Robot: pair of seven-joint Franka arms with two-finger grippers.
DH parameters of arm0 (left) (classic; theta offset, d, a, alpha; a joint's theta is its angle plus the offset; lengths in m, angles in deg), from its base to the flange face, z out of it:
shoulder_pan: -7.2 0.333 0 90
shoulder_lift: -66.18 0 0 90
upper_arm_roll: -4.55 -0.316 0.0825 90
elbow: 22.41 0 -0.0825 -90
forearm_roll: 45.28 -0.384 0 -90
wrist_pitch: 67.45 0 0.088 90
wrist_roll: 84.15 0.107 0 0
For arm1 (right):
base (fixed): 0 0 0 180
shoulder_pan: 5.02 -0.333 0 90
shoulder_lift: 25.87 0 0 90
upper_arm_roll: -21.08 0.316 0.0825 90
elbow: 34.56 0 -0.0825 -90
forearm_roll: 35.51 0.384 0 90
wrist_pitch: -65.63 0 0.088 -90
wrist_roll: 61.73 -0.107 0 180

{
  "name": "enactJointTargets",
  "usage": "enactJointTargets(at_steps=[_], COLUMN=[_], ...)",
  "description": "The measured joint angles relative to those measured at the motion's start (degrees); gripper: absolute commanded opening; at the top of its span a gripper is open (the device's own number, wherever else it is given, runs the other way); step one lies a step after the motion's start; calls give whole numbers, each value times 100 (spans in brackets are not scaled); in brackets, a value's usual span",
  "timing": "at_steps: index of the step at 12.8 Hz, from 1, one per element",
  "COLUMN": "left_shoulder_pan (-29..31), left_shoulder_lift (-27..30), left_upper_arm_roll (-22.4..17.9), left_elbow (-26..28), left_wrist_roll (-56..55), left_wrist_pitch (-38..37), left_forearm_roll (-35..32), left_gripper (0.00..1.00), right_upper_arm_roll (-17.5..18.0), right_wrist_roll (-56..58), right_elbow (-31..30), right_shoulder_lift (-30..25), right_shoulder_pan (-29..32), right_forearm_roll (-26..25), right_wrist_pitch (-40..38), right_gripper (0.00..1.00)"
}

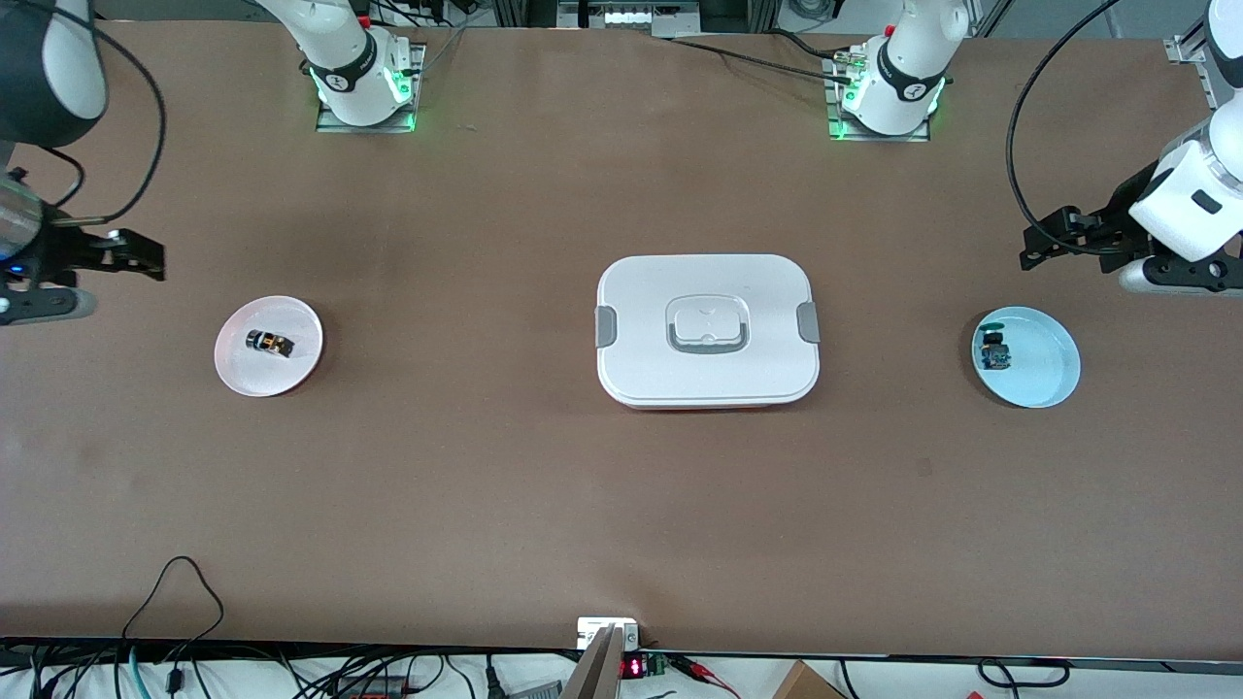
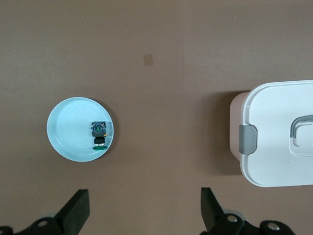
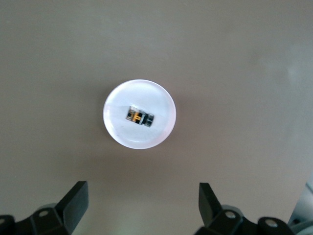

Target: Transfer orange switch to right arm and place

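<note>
The orange switch, black-bodied with orange-yellow parts, lies on a small pale pink plate at the right arm's end of the table. It also shows in the right wrist view, on the same plate. My right gripper hangs open and empty, up over the table near that plate; it shows in its wrist view with jaws wide apart. My left gripper is open and empty, up over the table near a light blue plate; it shows in its wrist view.
A blue-bodied, green-topped switch lies on the light blue plate, also in the left wrist view. A white lidded box with grey clasps stands at the table's middle, and shows in the left wrist view.
</note>
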Motion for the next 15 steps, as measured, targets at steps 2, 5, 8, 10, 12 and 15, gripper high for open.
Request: enactJointTargets(at_steps=[2, 5, 8, 10, 12, 15], left_shoulder_pan=[1, 1, 4, 17, 33, 40], left_shoulder_lift=[-1, -4, -4, -5, -5, -6], left_upper_arm_roll=[0, -1, -2, -7, -8, -8], left_elbow=[0, 0, -1, -3, -3, -3], left_wrist_roll=[0, 0, 0, 0, 0, 0], left_wrist_pitch=[-4, -36, -40, -40, -40, -40], left_forearm_roll=[0, 0, 0, 0, 0, 0], left_gripper=[100, 100, 100, 100, 100, 100], right_upper_arm_roll=[-58, -30, -6, 4, 24, 26], right_wrist_roll=[-409, -514, -514, -514, -514, -514], right_elbow=[75, 300, -174, -667, -650, -548], right_shoulder_lift=[-9, -182, -643, -1032, -1207, -1209], right_shoulder_pan=[105, 74, 63, 63, 61, 60], right_forearm_roll=[296, 395, 429, 430, 431, 619], right_wrist_pitch=[-89, -103, 190, 150, 6, -10], right_gripper=[100, 100, 100, 100, 100, 100])
